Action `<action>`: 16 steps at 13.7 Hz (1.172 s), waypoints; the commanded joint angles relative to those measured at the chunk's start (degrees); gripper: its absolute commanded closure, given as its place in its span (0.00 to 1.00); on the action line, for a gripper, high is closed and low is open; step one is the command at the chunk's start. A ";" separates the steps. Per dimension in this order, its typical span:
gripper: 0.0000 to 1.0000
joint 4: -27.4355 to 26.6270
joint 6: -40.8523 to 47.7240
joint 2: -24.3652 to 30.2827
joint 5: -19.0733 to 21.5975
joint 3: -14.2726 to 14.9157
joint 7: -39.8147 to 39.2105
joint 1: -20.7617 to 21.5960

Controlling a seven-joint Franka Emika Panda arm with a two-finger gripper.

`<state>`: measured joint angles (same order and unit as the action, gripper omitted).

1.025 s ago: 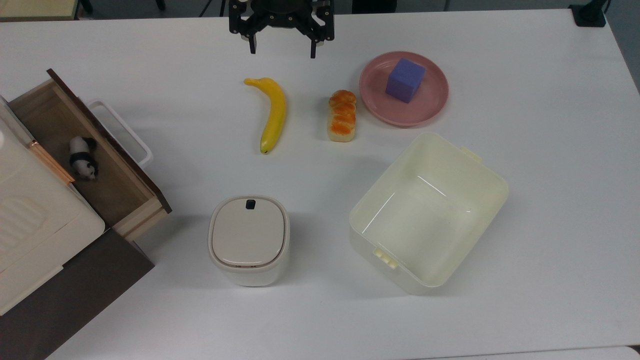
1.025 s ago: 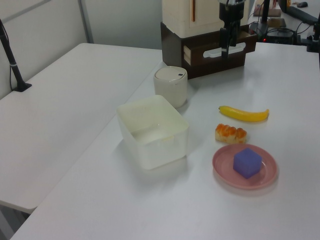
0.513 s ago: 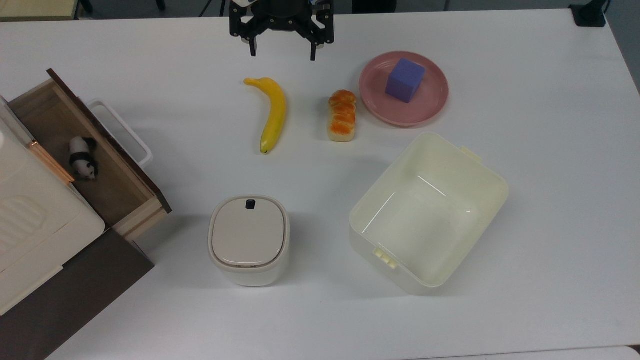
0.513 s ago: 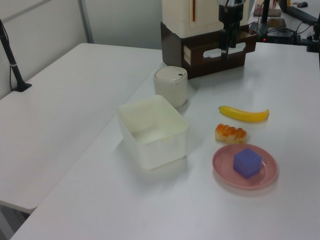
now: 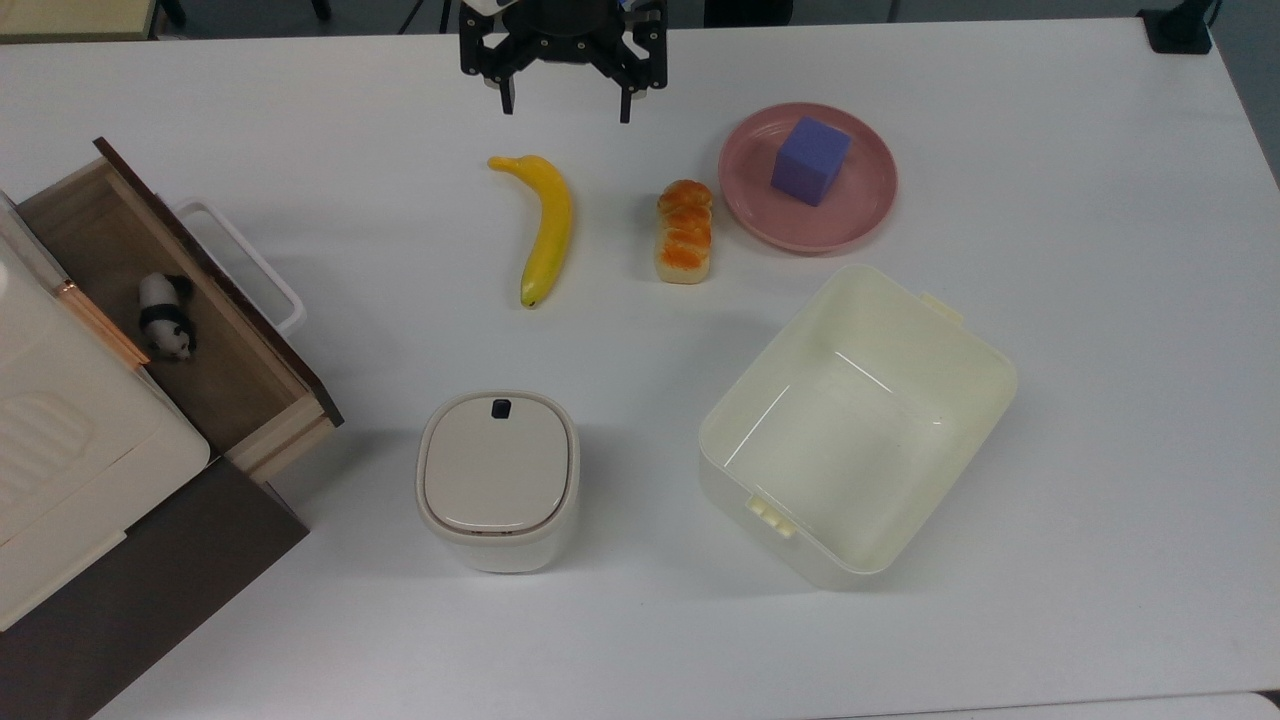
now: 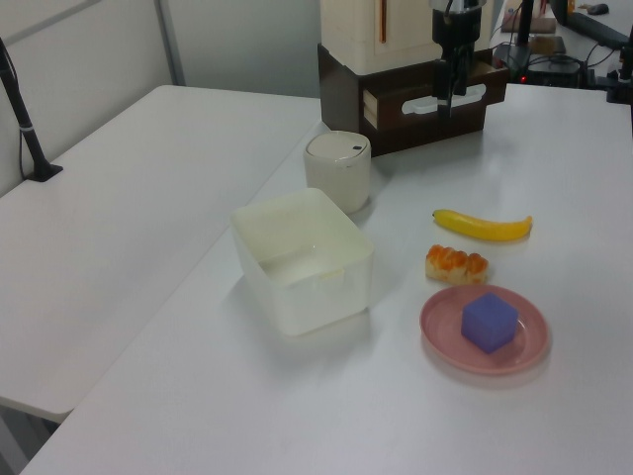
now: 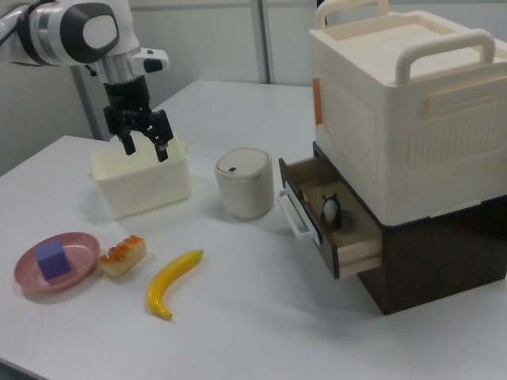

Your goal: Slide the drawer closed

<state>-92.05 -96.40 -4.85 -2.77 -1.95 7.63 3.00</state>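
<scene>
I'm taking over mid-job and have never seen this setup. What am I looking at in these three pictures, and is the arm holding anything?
One robot arm ends in a black two-finger gripper, open and holding nothing, hovering near the table's far edge in the top view. The top view looks straight down; the left and right views look from opposite sides. On the table: a banana, a bread roll, a pink plate carrying a purple cube, a cream bin, and a small lidded bin. The wooden drawer stands open with a toy panda inside.
</scene>
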 commanded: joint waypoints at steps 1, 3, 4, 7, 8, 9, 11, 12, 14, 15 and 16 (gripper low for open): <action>0.47 -0.94 -1.07 0.55 1.45 0.55 -3.14 0.16; 0.76 -0.94 -1.07 0.55 1.54 0.55 -3.67 -0.01; 0.89 -0.94 -1.07 0.46 1.54 0.55 -3.67 -0.01; 1.00 -0.94 -1.07 0.55 1.54 0.55 -3.58 -0.01; 1.00 -0.94 -1.07 0.46 1.54 0.55 -3.67 0.08; 1.00 -0.94 -1.07 0.46 1.54 0.55 -3.58 -0.01; 1.00 -0.85 -1.16 -0.15 1.45 0.55 -3.06 -0.01; 1.00 -0.85 -1.25 -0.24 1.45 0.55 -2.97 -0.10; 1.00 0.02 -1.25 -0.33 1.54 0.55 -2.88 -2.20; 1.00 0.20 -1.51 -1.03 1.54 0.55 -2.62 -3.34; 1.00 0.55 -2.30 -1.91 1.80 0.55 -2.09 -4.31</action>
<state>-91.94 -96.62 -5.52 -2.76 -1.89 5.68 1.19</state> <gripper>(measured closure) 0.991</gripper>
